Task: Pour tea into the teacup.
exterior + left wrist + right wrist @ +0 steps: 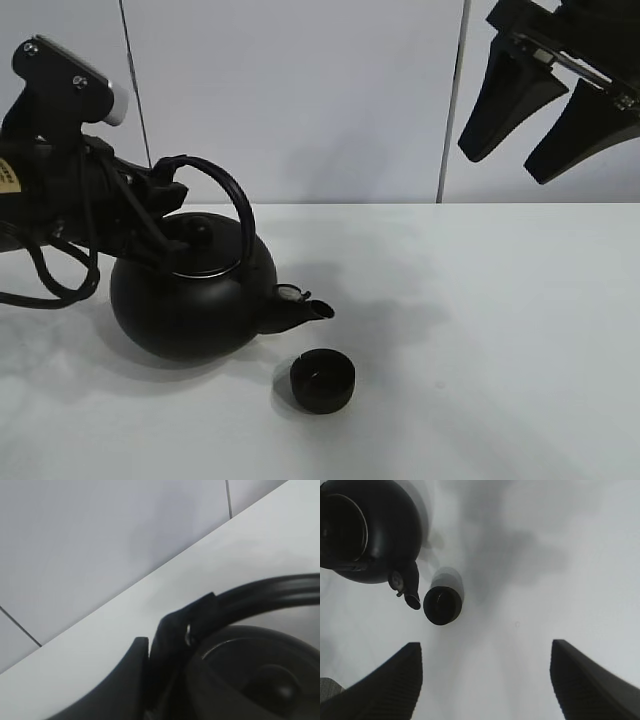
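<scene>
white desk (520,330), bare apart from two black vessels; round black kettle (190,300) on the left part of the desk, whether resting or just lifted not clear; arched handle (228,190) clamped near its left root by the left hand (162,188), jaws closed tight on it; right hand (485,645) raised well above the desk on the right, jaws partly apart, holding nothing; teacup (322,380) upright on the desk, mouth up, just in front of and below the spout (305,310), apart from the kettle body; no liquid discernible inside.

step in hand, as judged: tipping the kettle over the teacup; best done by rotating slowly about the handle grip, keeping the spout lip over the middle of the cup mouth, low, and without nudging the light cup; easing back at the first sign of a full cup.

kettle's long axis from rear wall to spout, running rightward and slightly toward the camera, spout aimed at the teacup; cup round, axis vertical, no preferred heading.
</scene>
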Motion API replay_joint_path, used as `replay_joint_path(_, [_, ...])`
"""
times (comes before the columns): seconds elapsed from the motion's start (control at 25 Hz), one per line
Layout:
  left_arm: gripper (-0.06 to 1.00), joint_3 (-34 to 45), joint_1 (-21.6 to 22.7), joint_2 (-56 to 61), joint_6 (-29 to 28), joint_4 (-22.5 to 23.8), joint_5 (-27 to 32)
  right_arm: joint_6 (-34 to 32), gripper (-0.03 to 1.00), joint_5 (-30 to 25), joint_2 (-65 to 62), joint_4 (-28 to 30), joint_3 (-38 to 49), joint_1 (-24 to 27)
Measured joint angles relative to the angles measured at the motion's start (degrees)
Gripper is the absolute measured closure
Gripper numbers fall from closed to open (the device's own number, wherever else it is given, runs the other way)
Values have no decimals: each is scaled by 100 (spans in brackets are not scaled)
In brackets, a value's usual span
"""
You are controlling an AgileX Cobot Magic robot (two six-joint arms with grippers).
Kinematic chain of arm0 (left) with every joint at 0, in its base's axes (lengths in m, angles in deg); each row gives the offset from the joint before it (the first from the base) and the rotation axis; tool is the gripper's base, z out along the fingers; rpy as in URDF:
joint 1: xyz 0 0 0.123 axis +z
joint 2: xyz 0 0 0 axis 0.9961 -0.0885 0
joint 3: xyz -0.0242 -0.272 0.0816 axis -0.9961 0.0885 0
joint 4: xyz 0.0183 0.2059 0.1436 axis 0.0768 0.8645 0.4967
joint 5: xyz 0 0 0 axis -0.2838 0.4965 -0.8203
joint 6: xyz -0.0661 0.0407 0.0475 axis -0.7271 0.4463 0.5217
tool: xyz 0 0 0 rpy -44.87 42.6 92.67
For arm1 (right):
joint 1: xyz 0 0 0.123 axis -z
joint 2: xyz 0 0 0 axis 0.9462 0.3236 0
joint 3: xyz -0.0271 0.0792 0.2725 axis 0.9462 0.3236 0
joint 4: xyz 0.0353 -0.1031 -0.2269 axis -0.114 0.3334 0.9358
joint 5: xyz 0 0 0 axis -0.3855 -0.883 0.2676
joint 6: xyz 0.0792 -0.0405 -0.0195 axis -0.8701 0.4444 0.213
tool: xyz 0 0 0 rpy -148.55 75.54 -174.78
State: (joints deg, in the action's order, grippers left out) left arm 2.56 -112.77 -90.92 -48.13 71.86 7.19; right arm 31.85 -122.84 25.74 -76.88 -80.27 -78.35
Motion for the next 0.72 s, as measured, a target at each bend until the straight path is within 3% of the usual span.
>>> replay_joint_path(0.72, [83, -90, 0, 0, 688, 50, 103, 0, 47, 40, 0, 0, 0, 0])
